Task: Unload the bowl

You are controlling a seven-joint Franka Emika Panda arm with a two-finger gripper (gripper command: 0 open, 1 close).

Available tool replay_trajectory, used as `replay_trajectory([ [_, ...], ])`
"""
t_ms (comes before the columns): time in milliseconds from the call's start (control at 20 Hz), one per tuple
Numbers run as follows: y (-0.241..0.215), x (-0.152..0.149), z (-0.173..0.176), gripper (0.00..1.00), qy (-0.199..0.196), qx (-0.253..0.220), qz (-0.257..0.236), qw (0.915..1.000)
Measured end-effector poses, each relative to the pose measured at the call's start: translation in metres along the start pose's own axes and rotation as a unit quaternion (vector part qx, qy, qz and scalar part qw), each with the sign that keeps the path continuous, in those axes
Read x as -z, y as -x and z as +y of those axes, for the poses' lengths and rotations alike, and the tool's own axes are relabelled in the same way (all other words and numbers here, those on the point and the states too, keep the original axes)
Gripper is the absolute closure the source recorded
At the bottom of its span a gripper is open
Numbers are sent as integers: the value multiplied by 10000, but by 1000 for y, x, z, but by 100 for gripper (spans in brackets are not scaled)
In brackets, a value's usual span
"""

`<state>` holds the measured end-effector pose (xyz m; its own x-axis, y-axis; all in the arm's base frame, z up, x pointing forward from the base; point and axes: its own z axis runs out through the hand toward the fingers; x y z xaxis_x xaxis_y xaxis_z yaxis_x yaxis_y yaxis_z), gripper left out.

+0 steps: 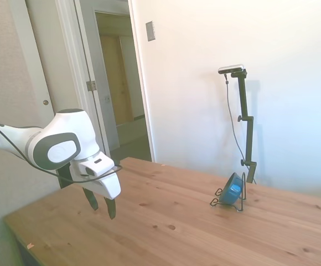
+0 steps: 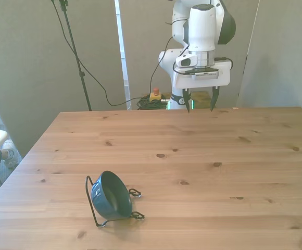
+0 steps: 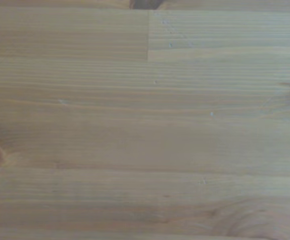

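Note:
The blue bowl (image 2: pixel 110 195) (image 1: pixel 232 190) stands on its edge, propped in a thin black wire rack (image 2: pixel 96 211) (image 1: pixel 222 201), near the table's front edge on the front view's left. My gripper (image 2: pixel 199 105) (image 1: pixel 102 206) hangs above the far side of the table, well away from the bowl. Its two dark fingers point down, spread apart, with nothing between them. The wrist view holds only bare wooden planks (image 3: pixel 145 125); the bowl is out of that view.
The wooden table (image 2: pixel 203 156) stretches between my gripper and the rack. Cables and a small yellow box (image 2: pixel 154 96) lie on a raised wooden surface behind the table. In the side view, an open doorway (image 1: pixel 119 83) shows behind the arm.

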<state>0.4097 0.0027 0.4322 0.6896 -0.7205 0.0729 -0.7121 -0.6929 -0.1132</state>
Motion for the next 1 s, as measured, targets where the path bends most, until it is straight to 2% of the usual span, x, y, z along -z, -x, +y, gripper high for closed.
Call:
replay_trajectory([
  [200, -12, 1, 0, 0, -82, -58, 174, 9998],
  [400, -68, 24, 10, 0, -178, -461, 700, 9963],
  [600, -145, 40, 21, 0, -221, -921, 1091, 9895],
  [850, -221, 41, 10, 0, -326, -1283, 1596, 9783],
  [900, -243, 39, -4, 0, -380, -1387, 1818, 9728],
  [1000, -246, 38, -5, 0, -293, -1370, 1961, 9705],
])
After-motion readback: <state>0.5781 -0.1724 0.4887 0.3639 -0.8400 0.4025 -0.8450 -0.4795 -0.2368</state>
